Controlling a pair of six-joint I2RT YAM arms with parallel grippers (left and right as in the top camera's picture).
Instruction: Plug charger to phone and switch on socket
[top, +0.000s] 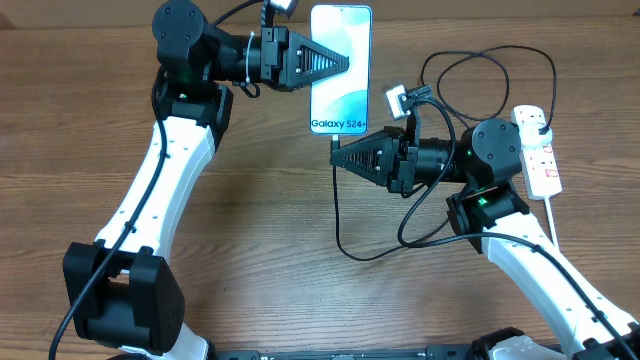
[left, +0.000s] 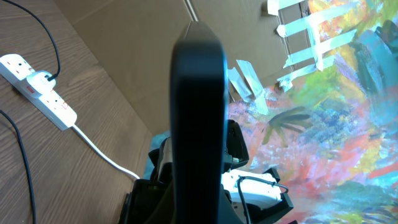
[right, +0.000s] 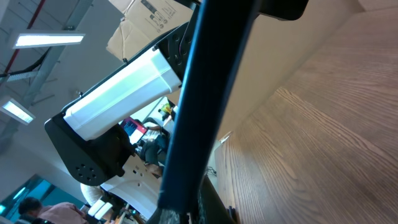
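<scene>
The phone (top: 340, 70) is held face up in my left gripper above the table's far middle, its light-blue screen lit. My left gripper (top: 347, 62) reaches in from the left, turned on its side and shut on the phone's left half. The charger (top: 337, 205), a thin black cable, runs up to the phone's bottom edge; I cannot tell if its tip is seated. My right gripper (top: 334, 158) is shut just below that edge, over the cable. The socket (top: 542, 150) lies at the right with a white plug (top: 534, 120) in it. In the left wrist view the socket (left: 38, 90) shows past my shut fingers (left: 198, 124).
Loose loops of the black cable (top: 490, 55) lie between the phone and the socket. The socket's thick white cord (top: 553, 220) runs toward the front right. A painted wall (left: 336, 106) stands beyond the table in the left wrist view.
</scene>
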